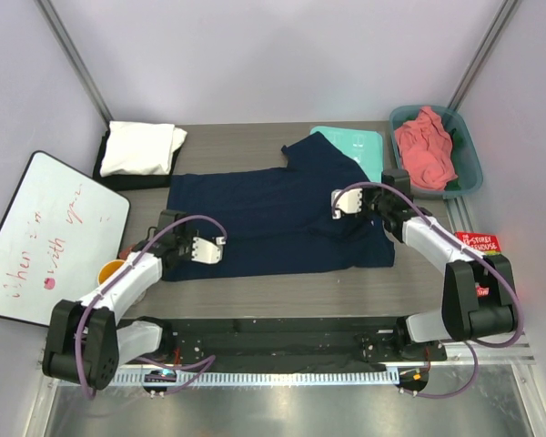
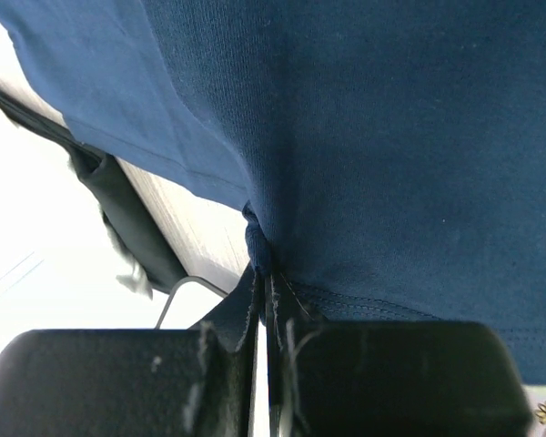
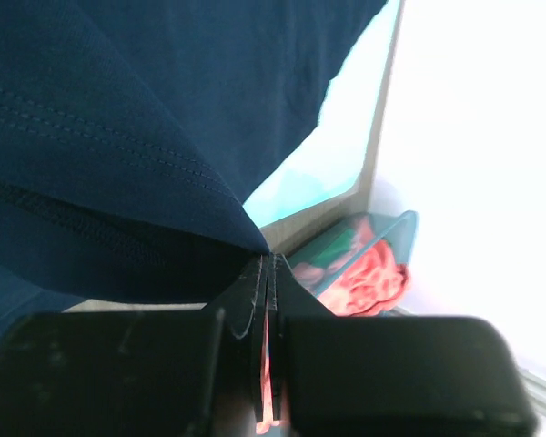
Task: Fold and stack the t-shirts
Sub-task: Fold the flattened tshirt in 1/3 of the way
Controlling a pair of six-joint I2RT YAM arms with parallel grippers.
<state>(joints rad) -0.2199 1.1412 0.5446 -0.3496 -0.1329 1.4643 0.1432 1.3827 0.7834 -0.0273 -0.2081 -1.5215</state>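
A dark navy t-shirt [image 1: 273,218] lies spread across the middle of the table, one sleeve reaching onto the mint-green board. My left gripper [image 1: 222,246] is at its lower left part. In the left wrist view it [image 2: 260,273] is shut on a small pinched fold of the navy cloth [image 2: 373,137]. My right gripper [image 1: 336,204] is over the shirt's right part. In the right wrist view it [image 3: 269,264] is shut, with the navy hem [image 3: 118,137] running into the jaw tips. A folded white t-shirt [image 1: 142,147] rests on a black one [image 1: 118,179] at the back left. A salmon pink t-shirt [image 1: 424,148] lies crumpled in the tub.
The teal tub [image 1: 470,159] stands at the back right, with the mint-green board [image 1: 359,146] beside it. A whiteboard [image 1: 45,238] leans at the left, an orange cup [image 1: 112,270] next to it. A red packet [image 1: 479,243] lies at the right edge.
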